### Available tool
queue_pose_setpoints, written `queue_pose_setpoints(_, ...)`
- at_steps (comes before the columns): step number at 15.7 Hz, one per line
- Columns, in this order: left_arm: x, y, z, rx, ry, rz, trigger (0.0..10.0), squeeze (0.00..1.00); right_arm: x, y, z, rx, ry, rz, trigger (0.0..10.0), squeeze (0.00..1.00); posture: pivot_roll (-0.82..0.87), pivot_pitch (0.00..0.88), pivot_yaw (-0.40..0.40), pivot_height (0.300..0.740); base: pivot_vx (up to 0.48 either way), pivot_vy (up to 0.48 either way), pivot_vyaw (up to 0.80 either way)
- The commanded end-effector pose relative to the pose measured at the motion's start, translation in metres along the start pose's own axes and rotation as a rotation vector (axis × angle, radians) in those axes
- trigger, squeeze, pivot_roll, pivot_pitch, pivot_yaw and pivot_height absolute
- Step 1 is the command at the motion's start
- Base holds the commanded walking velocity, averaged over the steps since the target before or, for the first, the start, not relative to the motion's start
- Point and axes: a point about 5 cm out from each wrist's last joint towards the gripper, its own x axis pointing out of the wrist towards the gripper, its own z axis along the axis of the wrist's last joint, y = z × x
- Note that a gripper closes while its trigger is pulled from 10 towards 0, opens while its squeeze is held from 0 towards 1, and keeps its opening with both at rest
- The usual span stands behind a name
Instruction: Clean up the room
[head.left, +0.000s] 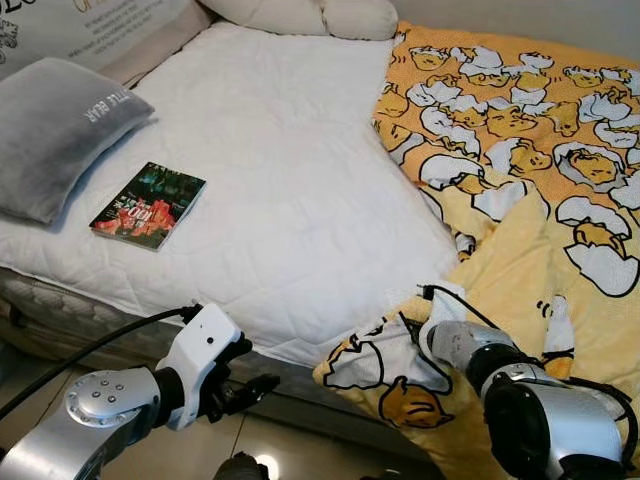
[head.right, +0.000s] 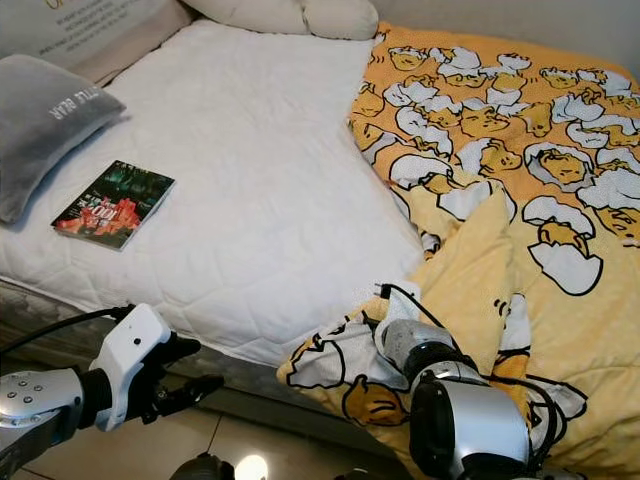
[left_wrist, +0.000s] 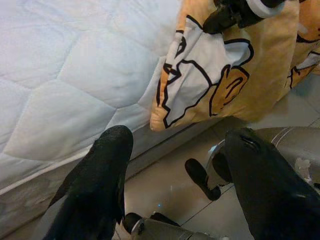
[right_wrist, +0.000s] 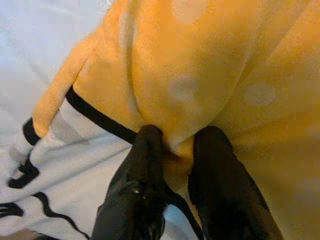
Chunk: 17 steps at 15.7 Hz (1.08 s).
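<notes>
At the bed's near edge, my right pincer (right_wrist: 175, 150) clenches a fold of the yellow blanket (head.left: 520, 250); my left pincer (left_wrist: 175, 150) hangs released above the floor (left_wrist: 165, 180). Beyond, a book (head.left: 148, 205) lies beside a grey pillow (head.left: 55, 130) on the white mattress (head.left: 300, 180).

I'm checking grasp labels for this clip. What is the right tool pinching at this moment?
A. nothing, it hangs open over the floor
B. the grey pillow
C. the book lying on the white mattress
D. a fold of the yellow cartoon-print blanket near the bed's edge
D: the right wrist view shows the right tool with both black fingers closed on a fold of the yellow blanket.
</notes>
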Motion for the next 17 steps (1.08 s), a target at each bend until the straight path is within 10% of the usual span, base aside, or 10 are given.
queue_pose_setpoints(1, -0.001, 0.0, 0.001, 0.007, 0.007, -0.012, 10.0, 0.0, 0.001, -0.004, -0.006, 0.048, 0.023, 0.017, 0.0, 0.0, 0.25, 0.081, -0.038, 0.74, 0.0, 0.0, 0.0)
queue_pose_setpoints(10, -0.001, 0.014, -0.001, 0.021, -0.002, 0.037, 10.0, 0.0, 0.001, -0.011, -0.006, 0.107, -0.013, 0.235, 0.0, 0.0, 0.21, 0.0, -0.027, 0.74, 0.0, 0.0, 0.0)
queue_pose_setpoints(17, 0.011, 0.017, -0.001, 0.025, -0.037, 0.034, 10.0, 0.0, -0.03, -0.003, -0.014, -0.192, 0.03, 1.004, 0.0, 0.0, 0.14, 0.0, 0.01, 0.74, 0.0, 0.0, 0.0)
